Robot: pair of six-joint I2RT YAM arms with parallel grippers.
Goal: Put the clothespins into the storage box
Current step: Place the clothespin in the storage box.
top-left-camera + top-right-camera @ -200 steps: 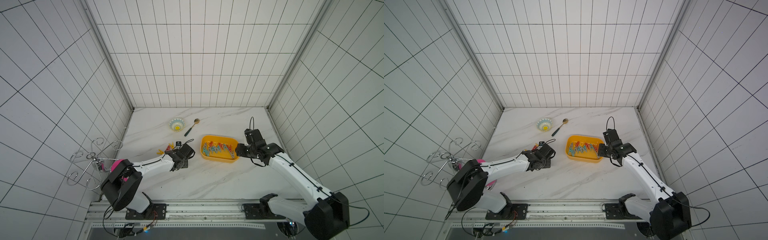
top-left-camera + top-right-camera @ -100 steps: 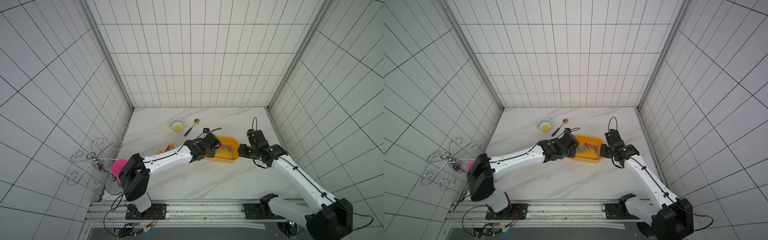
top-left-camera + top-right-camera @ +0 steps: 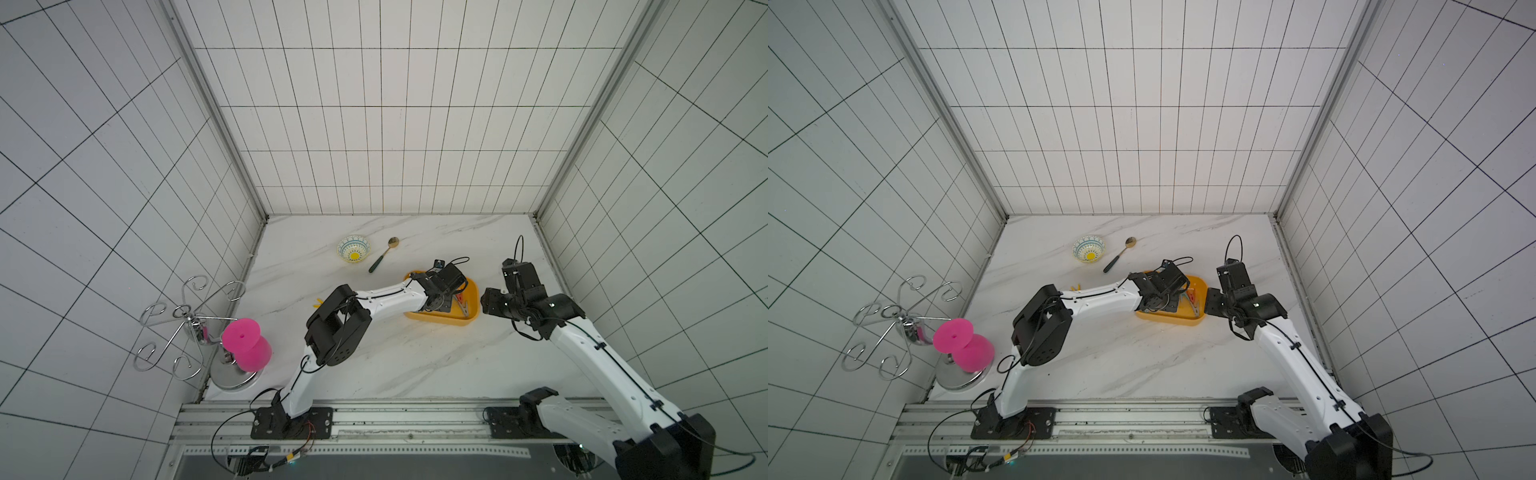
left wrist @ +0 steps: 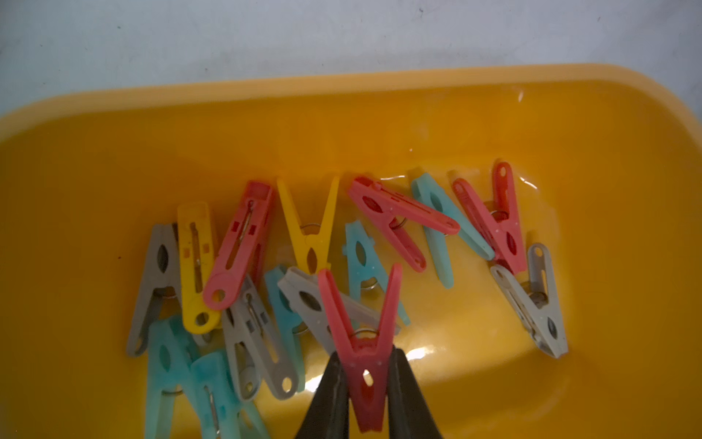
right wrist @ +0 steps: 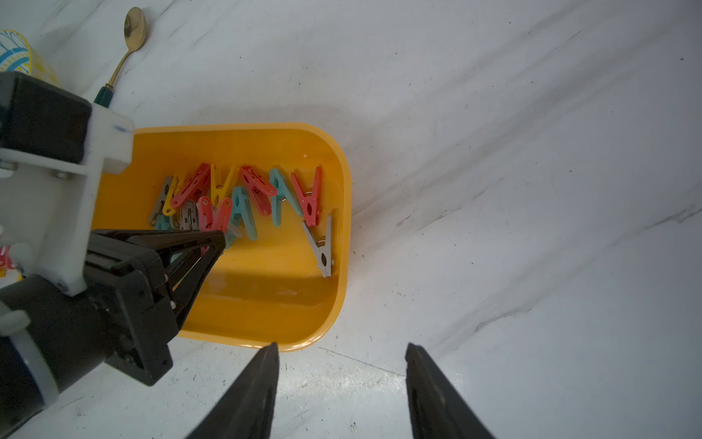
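The left fingers (image 4: 330, 395) are clenched on a red peg (image 4: 361, 334), pinching its narrow end; its two legs splay away from the fingertips in a V with a wire spring between. It hangs inside the yellow box (image 4: 342, 81). Just beyond the fingertips, on the box floor, lies a loose heap of pegs (image 4: 243, 243) in red, yellow, teal and grey. One grey peg (image 5: 323, 243) lies apart, near the side wall. The right fingers (image 5: 258, 387) are spread and empty over the counter (image 5: 532, 190), just outside the box rim.
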